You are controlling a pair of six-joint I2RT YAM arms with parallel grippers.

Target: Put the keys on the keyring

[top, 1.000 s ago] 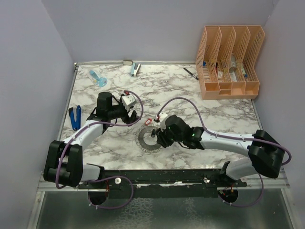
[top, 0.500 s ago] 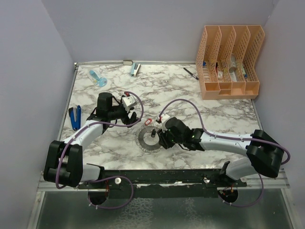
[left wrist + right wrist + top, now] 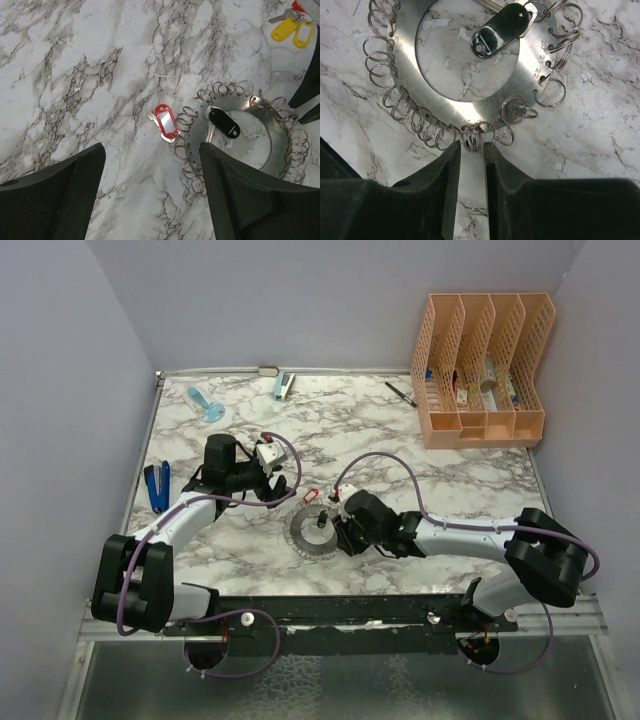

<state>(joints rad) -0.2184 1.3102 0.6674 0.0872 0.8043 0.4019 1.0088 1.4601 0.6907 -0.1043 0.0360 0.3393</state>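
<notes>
- Grey metal keyring (image 3: pixel 520 85) lies flat on the marble table (image 3: pixel 450 480) between the arms, with a black-tagged key (image 3: pixel 500 27) across its hollow centre.
- Right gripper (image 3: pixel 472 155): tips almost together at one rim loop (image 3: pixel 471 137); whether they pinch it cannot be told.
- Left gripper (image 3: pixel 150 150): spread wide and holding nothing, above the red-tagged key (image 3: pixel 166 121) just beside the rim.
- Best practice: steady that single loop, then bring a key in squarely.
- Orange organiser (image 3: pixel 480 370): slots hold small items, too small to identify.

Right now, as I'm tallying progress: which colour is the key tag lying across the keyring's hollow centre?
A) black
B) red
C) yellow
A: the black tag lies over the opening of the keyring, while the red tag lies outside its rim and the yellow tags lie farther off.
</notes>
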